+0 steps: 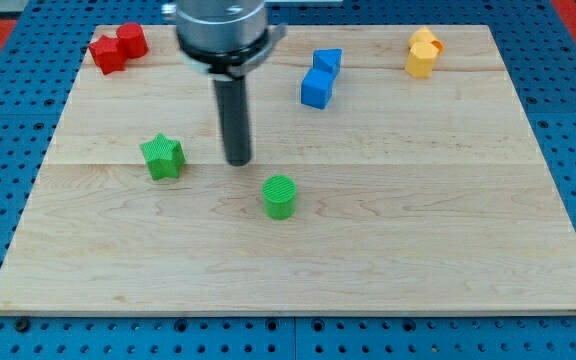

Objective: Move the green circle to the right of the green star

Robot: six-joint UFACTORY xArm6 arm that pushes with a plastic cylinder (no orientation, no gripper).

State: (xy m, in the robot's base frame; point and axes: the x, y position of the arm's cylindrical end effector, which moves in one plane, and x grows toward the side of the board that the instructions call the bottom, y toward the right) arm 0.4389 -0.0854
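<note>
The green circle (pixel 280 196) stands on the wooden board, a little below the board's middle. The green star (pixel 162 157) lies to its left and slightly higher. My tip (pixel 238 161) rests on the board between them, right of the star and up-left of the circle, touching neither.
Two red blocks (pixel 118 47) sit at the board's top left corner. Two blue blocks (pixel 321 78) lie at the top middle. Two yellow blocks (pixel 423 52) lie at the top right. The board (pixel 448 240) is edged by a blue pegboard table.
</note>
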